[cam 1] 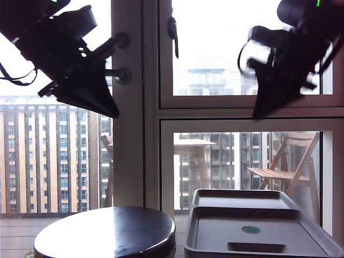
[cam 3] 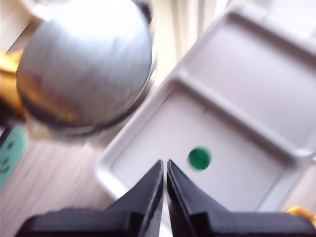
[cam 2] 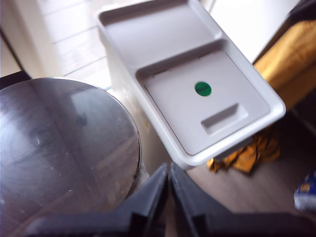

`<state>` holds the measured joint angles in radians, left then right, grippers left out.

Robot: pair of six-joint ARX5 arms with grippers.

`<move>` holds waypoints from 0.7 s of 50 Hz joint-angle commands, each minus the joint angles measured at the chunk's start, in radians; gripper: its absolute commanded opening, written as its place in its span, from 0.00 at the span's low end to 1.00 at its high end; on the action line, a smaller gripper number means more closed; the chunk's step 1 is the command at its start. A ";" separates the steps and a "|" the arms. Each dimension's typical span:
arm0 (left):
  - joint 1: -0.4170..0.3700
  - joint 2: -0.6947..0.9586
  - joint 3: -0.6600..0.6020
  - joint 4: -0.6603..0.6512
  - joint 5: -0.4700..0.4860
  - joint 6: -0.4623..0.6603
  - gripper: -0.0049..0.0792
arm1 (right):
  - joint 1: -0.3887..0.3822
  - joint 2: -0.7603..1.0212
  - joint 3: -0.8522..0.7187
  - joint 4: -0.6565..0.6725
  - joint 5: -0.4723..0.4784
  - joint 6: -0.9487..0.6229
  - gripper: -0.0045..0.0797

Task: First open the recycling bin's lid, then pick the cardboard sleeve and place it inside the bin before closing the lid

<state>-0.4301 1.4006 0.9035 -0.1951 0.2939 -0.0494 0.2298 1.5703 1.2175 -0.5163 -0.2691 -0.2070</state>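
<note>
Lid [cam 3: 197,173] flat on recycling bin [cam 2: 123,74], beneath my second gripper [cam 3: 164,165], both grippers' jaws clenched empty.

black arms, tapered black tool [cam 2: 169,183] tips

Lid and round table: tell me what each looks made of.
The lid looks like moulded grey plastic with a matte finish: rounded raised rim, recessed slot handle, even colour, no sharp glare. The round table has a dark, glossy top that mirrors the window light; lacquered wood, glass or polished stone all fit, and I cannot tell which.
</note>
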 commanded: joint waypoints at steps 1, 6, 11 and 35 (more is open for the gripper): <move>0.009 -0.040 -0.042 0.050 -0.016 -0.004 0.03 | 0.010 -0.027 0.007 0.018 0.045 0.020 0.04; 0.012 -0.079 -0.077 0.085 -0.043 -0.005 0.03 | 0.023 -0.092 -0.005 0.058 0.113 0.055 0.04; 0.016 -0.119 -0.102 0.122 -0.061 -0.005 0.03 | 0.031 -0.169 -0.042 0.100 0.156 0.077 0.04; 0.157 -0.308 -0.269 0.225 -0.067 -0.003 0.03 | -0.049 -0.590 -0.414 0.280 0.224 0.064 0.04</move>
<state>-0.2890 1.1213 0.6743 0.0238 0.2260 -0.0502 0.1917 1.0176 0.8364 -0.2592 -0.0441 -0.1390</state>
